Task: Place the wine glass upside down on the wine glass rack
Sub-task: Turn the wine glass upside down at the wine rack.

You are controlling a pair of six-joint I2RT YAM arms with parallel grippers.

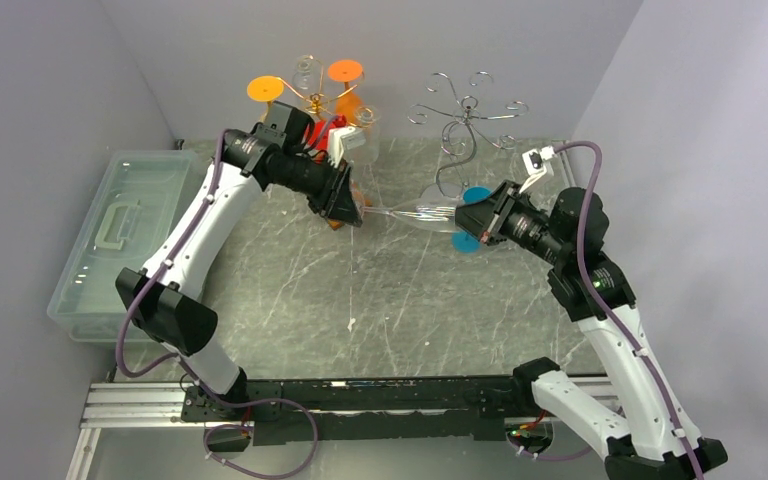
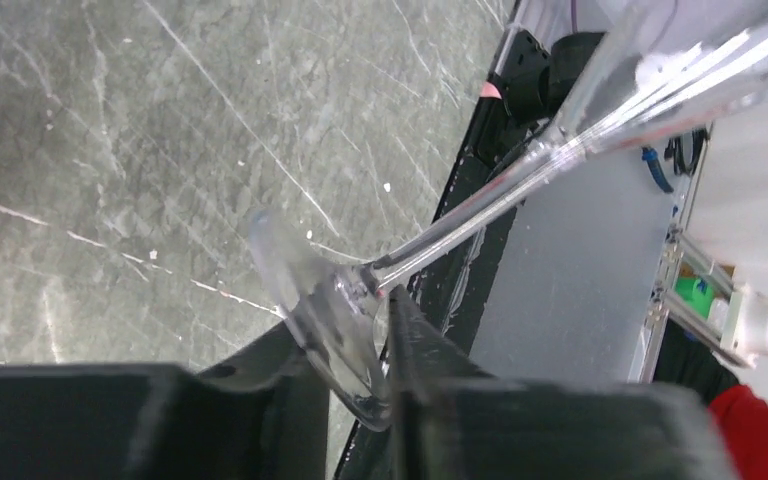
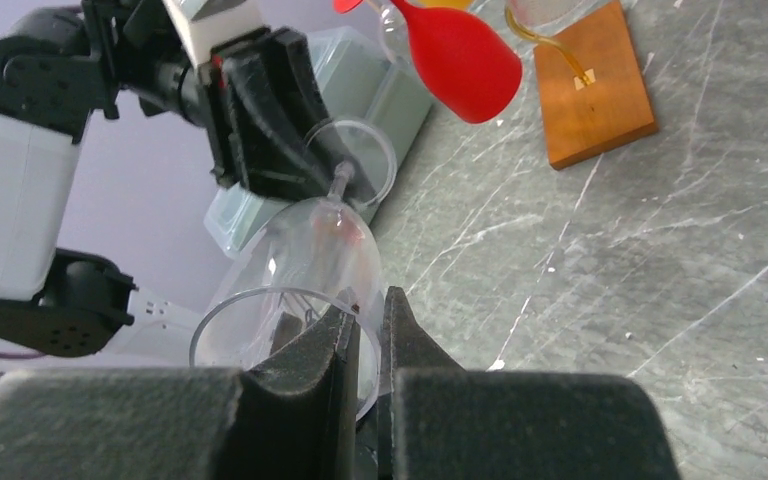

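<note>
A clear wine glass (image 1: 422, 213) lies level in the air between both arms. My right gripper (image 3: 372, 305) is shut on the rim of its bowl (image 3: 310, 250), one finger inside and one outside. My left gripper (image 2: 355, 330) is closing on the glass's round foot (image 2: 320, 310), with the stem (image 2: 480, 205) running away from it. In the top view the left gripper (image 1: 360, 212) is at the glass's left end and the right gripper (image 1: 470, 215) at its right end. A silver wire rack (image 1: 465, 120) stands behind them, bare on its upper arms.
A gold wire rack (image 1: 312, 100) on a wooden base (image 3: 595, 95) holds orange and red glasses (image 3: 460, 55) at the back left. A blue glass (image 1: 476, 196) is partly hidden by the right gripper. A clear lidded box (image 1: 120, 240) sits at the table's left edge.
</note>
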